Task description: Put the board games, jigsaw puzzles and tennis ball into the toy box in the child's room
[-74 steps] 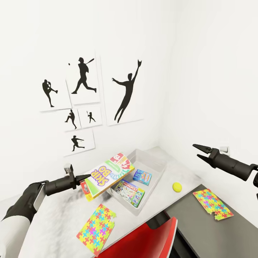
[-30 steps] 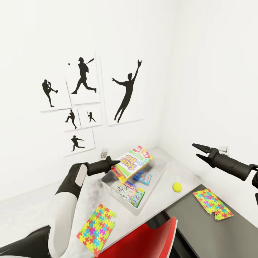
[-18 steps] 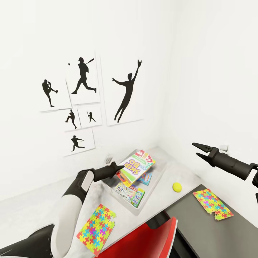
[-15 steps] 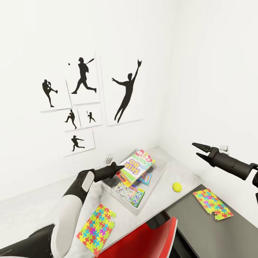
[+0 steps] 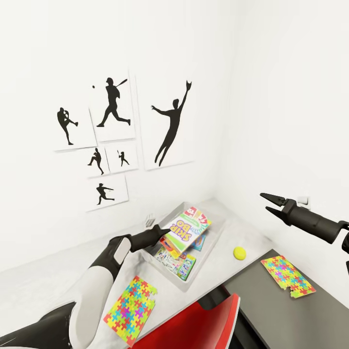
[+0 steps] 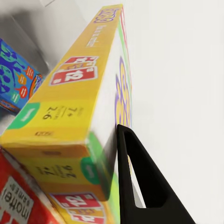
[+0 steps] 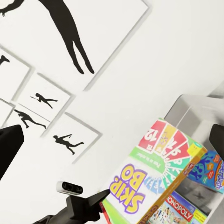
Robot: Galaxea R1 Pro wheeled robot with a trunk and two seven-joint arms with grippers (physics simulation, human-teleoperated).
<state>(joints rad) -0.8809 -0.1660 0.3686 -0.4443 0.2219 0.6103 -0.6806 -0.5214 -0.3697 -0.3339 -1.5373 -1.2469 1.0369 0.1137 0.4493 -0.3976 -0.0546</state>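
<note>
Left pincer (image 5: 165, 230): closed on the near end of the Skip-Bo board game (image 5: 186, 228), which it holds tilted over the toy box (image 5: 212, 242). In the left wrist view one black finger (image 6: 140, 186) lies flat against the box's printed face; a red-edged box (image 6: 18, 205) sits beneath it, and I cannot tell whether the pincer holds that one too.

Right pincer (image 5: 269, 204): two fingers spread moderately apart, holding nothing, raised in free air above the right end of the counter (image 5: 58, 286) and well apart from every toy.

Toy box contents: a Monopoly board game (image 5: 178, 259) lies flat on the floor of the bin; a blue board game (image 5: 199, 241) shows partly from under the Skip-Bo box.

Tennis ball (image 5: 239, 252): on the counter, just beside the toy box's right wall, not touching it.

Jigsaw puzzles: one slab (image 5: 132, 303) lies on the pale counter near its front edge, in front of the toy box; the other (image 5: 288, 276) lies on the lower dark grey cabinet top (image 5: 291, 320) to the right.

Edges and room: the toy box stands close to the corner of two white walls, under the baseball posters (image 5: 169, 123). A red chair (image 5: 203, 327) stands at the counter's front edge, between the two puzzles. The air above the ball and right-hand puzzle is unobstructed.
</note>
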